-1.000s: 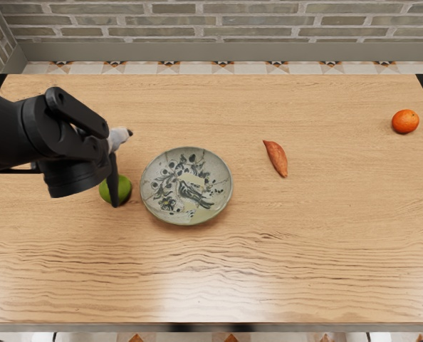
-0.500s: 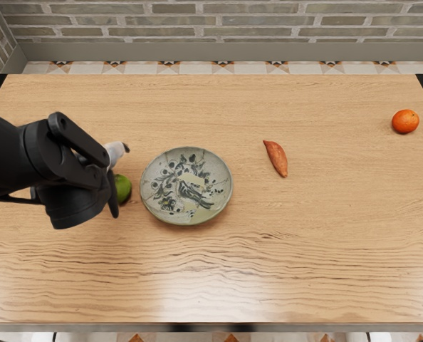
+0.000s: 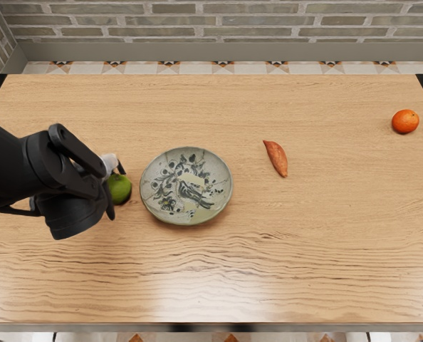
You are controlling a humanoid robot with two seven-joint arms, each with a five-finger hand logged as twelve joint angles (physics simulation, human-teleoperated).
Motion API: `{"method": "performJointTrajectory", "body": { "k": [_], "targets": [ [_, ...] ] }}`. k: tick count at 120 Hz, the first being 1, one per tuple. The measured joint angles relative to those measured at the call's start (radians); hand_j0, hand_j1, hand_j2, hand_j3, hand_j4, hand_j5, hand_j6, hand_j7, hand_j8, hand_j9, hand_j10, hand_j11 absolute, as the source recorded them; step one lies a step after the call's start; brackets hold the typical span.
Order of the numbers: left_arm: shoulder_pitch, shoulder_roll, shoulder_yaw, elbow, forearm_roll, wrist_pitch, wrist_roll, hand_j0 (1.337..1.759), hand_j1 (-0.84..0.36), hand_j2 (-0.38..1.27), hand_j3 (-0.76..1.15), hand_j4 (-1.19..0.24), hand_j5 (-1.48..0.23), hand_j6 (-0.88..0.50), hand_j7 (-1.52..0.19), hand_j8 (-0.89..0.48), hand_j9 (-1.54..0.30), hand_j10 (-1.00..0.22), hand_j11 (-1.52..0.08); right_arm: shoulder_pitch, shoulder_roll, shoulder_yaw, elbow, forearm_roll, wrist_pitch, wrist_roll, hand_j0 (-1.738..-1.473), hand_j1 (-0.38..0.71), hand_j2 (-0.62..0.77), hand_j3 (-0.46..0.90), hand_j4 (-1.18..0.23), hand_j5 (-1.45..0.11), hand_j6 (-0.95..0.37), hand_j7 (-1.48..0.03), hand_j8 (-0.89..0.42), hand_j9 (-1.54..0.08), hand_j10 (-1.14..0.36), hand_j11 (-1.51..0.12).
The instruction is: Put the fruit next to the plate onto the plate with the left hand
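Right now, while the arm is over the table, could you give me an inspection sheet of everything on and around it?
Surface: wooden table, bare wood grain.
Job's things: green fruit on the table, just left of the patterned plate; nothing lies on the plate.
Clutter: sweet potato right of the plate; orange near the table's far right edge.
Hands: left hand at the green fruit's left side, grip hidden; right hand not in view.
Cables: nothing seen.
Surroundings: brick wall behind the table, patterned floor tiles below it.
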Motion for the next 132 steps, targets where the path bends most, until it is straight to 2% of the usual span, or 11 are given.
{"method": "performJointTrajectory", "body": {
  "k": [50,59,65,79,86,100,103,111,117,132],
  "targets": [
    [0.019,0.0,0.006,0.036,-0.019,0.0,-0.015,1.658,-0.09,0.07,0.0,-0.36,-0.47,-0.36,-0.47,-0.36,-0.47,-0.36,-0.47,0.0,0.0,0.0,0.0,0.0,0.0,0.0,-1.658,-0.34,0.0,0.0,-0.01,-0.01,-0.01,-0.01,-0.01,-0.01,-0.01,-0.01],
    [0.02,0.0,0.005,0.038,-0.021,0.0,-0.014,1.658,-0.18,0.09,0.0,-0.44,-0.57,-0.44,-0.57,-0.44,-0.57,-0.44,-0.57,0.0,0.0,0.0,0.0,0.0,0.0,0.0,-1.658,-0.34,0.0,0.0,-0.01,-0.01,-0.01,-0.01,-0.01,-0.01,-0.01,-0.01],
    [0.023,0.0,0.004,0.039,-0.022,0.0,-0.015,1.658,-0.24,0.12,0.0,-0.5,-0.65,-0.43,-0.65,-0.5,-0.65,-0.5,-0.65,0.0,0.0,0.0,0.0,0.0,0.0,0.0,-1.658,-0.34,0.0,0.0,-0.01,-0.01,-0.01,-0.01,-0.01,-0.01,-0.01,-0.01],
    [0.023,0.0,0.003,0.04,-0.022,0.0,-0.016,1.656,-0.27,0.26,0.0,-0.51,-0.78,-0.39,-0.78,-0.47,-0.79,-0.59,-0.79,0.0,0.0,0.0,0.0,0.0,0.0,0.0,-1.658,-0.34,0.0,0.0,-0.01,-0.01,-0.01,-0.01,-0.01,-0.01,-0.01,-0.01],
    [0.02,0.0,0.003,0.04,-0.021,-0.001,-0.017,1.655,-0.27,0.26,0.0,-0.48,-0.83,-0.36,-0.83,-0.45,-0.83,-0.61,-0.84,0.0,0.0,0.0,0.0,0.0,0.0,0.0,-1.658,-0.34,0.0,0.0,-0.01,-0.01,-0.01,-0.01,-0.01,-0.01,-0.01,-0.01],
    [-0.007,0.0,0.005,0.037,-0.028,-0.005,-0.018,1.653,-0.27,0.25,0.0,-0.44,-0.89,-0.33,-0.88,-0.41,-0.89,-0.64,-0.9,0.0,0.0,0.0,0.0,0.0,0.0,0.0,-1.658,-0.34,0.0,0.0,-0.01,-0.01,-0.01,-0.01,-0.01,-0.01,-0.01,-0.01],
    [-0.028,0.007,0.005,0.036,-0.031,-0.012,-0.018,1.653,-0.27,0.33,0.0,-0.44,-0.91,-0.33,-0.89,-0.42,-0.9,-0.64,-0.9,0.0,0.0,0.0,0.0,0.0,0.0,0.0,-1.658,-0.34,0.0,0.0,-0.01,-0.01,-0.01,-0.01,-0.01,-0.01,-0.01,-0.01],
    [-0.094,0.039,0.006,0.036,-0.033,-0.04,-0.017,1.653,-0.26,0.27,0.0,-0.44,-0.91,-0.33,-0.9,-0.42,-0.91,-0.65,-0.91,0.0,0.0,0.0,0.0,0.0,0.0,0.0,-1.658,-0.34,0.0,0.0,-0.01,-0.01,-0.01,-0.01,-0.01,-0.01,-0.01,-0.01],
    [-0.142,0.067,0.008,0.034,-0.035,-0.064,-0.016,1.654,-0.28,0.31,0.0,-0.43,-0.92,-0.33,-0.9,-0.42,-0.91,-0.66,-0.92,0.0,0.0,0.0,0.0,0.0,0.0,0.0,-1.658,-0.34,0.0,0.0,-0.01,-0.01,-0.01,-0.01,-0.01,-0.01,-0.01,-0.01],
    [-0.198,0.098,0.004,0.031,-0.036,-0.133,-0.014,1.653,-0.28,0.27,0.0,-0.42,-0.92,-0.31,-0.91,-0.41,-0.92,-0.67,-0.93,0.0,0.0,0.0,0.0,0.0,0.0,0.0,-1.658,-0.34,0.0,0.0,-0.01,-0.01,-0.01,-0.01,-0.01,-0.01,-0.01,-0.01]
  ]
}}
